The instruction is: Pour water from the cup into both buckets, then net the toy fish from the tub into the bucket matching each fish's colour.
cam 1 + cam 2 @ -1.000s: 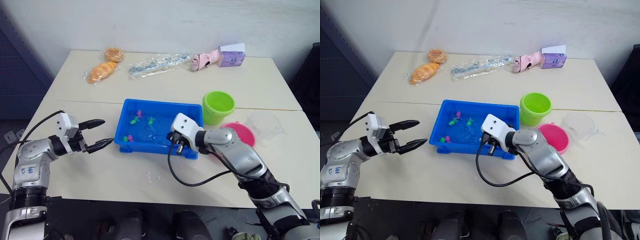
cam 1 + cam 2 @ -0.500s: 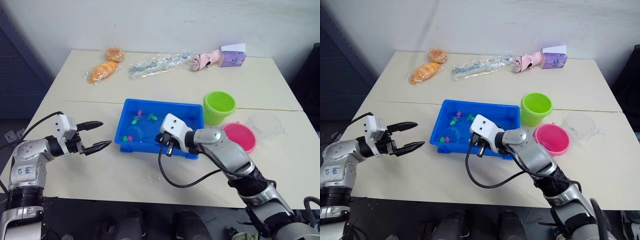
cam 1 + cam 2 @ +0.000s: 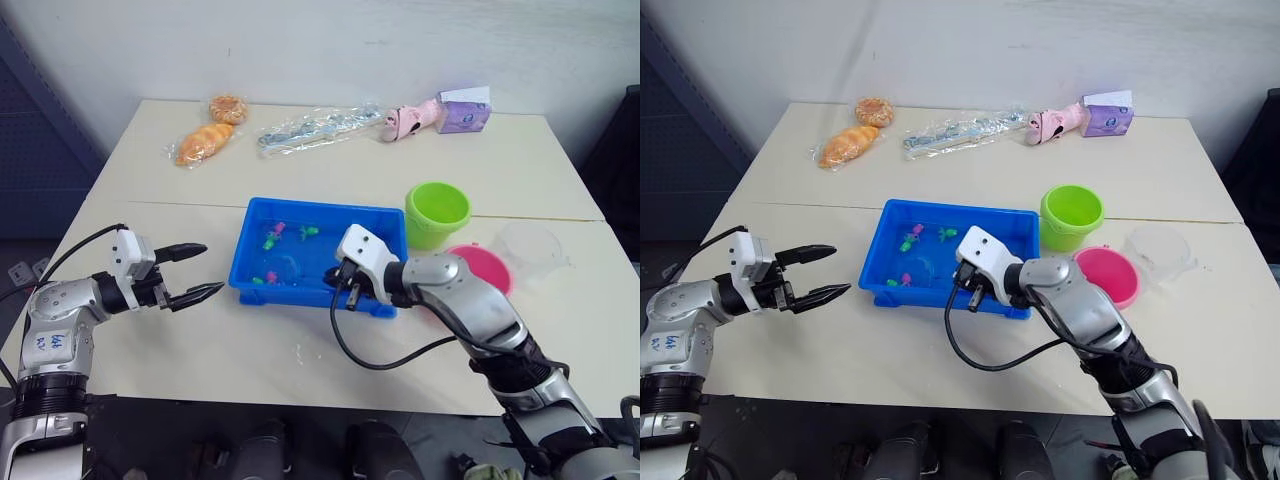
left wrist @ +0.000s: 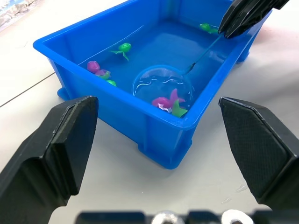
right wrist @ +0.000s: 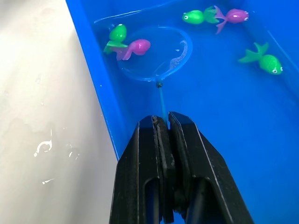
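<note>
The blue tub (image 3: 290, 292) holds water and several green and pink toy fish. My right gripper (image 3: 346, 291) hangs at the tub's near right edge, shut on the net's thin handle (image 5: 161, 99). The net's light-blue hoop (image 5: 154, 53) lies in the water at the near left of the tub. A pink fish (image 5: 136, 47) and a green fish (image 5: 117, 35) sit at its rim. My left gripper (image 3: 212, 268) is open over the table left of the tub, with nothing in it. The green bucket (image 3: 437, 212), pink bucket (image 3: 487, 266) and clear cup (image 3: 531, 248) stand to the right.
Along the table's far edge lie two bagged pastries (image 3: 205, 143), a crinkled clear bag (image 3: 315, 128), a pink toy (image 3: 410, 120) and a purple box (image 3: 462, 115). A seam (image 3: 160, 203) runs between the two tabletops. Bare table lies in front of the tub.
My right gripper swung left with the net, then came back a little to the right. The hoop now rests by a pink and a green fish. The left arm has barely moved.
</note>
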You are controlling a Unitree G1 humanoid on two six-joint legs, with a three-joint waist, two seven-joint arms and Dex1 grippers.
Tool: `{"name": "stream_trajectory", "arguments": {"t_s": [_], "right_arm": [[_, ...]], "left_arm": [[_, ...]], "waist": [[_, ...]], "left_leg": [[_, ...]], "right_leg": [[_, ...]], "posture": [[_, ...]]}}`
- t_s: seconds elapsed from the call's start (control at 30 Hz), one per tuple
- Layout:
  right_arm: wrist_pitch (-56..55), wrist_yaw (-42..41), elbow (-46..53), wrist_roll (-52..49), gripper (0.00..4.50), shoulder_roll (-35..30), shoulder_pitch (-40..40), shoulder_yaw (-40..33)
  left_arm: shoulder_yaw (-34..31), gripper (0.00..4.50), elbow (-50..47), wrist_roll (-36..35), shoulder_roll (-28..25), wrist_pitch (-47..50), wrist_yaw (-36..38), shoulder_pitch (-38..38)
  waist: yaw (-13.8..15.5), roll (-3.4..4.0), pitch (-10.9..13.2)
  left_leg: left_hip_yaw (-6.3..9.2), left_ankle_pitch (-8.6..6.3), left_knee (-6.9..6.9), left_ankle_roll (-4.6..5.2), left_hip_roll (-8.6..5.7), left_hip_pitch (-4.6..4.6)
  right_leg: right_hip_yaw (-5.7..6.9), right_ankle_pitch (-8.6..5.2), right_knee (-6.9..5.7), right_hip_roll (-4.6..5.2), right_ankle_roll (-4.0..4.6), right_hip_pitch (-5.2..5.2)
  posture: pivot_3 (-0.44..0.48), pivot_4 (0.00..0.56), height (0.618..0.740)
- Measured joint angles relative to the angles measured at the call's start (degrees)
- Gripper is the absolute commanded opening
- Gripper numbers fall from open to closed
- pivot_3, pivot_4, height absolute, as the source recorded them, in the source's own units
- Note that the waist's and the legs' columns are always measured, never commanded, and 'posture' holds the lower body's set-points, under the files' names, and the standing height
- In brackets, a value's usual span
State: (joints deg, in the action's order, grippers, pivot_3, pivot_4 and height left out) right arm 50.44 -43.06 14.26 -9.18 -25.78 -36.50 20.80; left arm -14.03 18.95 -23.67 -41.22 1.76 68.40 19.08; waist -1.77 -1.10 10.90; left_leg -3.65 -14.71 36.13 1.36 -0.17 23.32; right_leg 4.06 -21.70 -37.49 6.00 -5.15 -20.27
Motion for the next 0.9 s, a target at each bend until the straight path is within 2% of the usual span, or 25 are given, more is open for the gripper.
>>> {"name": "stream_trajectory", "arguments": {"t_s": [0.57, 0.9], "right_arm": [[5.5, 1.02, 4.23, -6.85, 0.0, -1.56, 4.46, -8.34], [12.64, 0.54, 14.96, -17.52, 0.0, -7.83, 10.46, -22.71]], "left_arm": [[0.85, 4.44, 1.49, -0.05, 0.1, 0.06, 0.05, 0.82], [4.72, 4.44, -3.21, -1.89, 3.38, 4.74, 1.68, 7.03]], "waist": [[0.1, 0.0, 0.0], [0.38, -0.02, 0.01]], "left_leg": [[0.0, -0.01, 0.0, 0.02, 0.0, 0.02], [0.04, -0.03, 0.0, 0.07, -0.05, 0.07]], "right_leg": [[0.0, 0.0, 0.03, 0.01, 0.0, 0.0], [0.03, 0.0, 0.06, 0.05, 0.0, 0.06]], "posture": [[0.0, 0.15, 0.74], [0.0, 0.15, 0.74]]}}
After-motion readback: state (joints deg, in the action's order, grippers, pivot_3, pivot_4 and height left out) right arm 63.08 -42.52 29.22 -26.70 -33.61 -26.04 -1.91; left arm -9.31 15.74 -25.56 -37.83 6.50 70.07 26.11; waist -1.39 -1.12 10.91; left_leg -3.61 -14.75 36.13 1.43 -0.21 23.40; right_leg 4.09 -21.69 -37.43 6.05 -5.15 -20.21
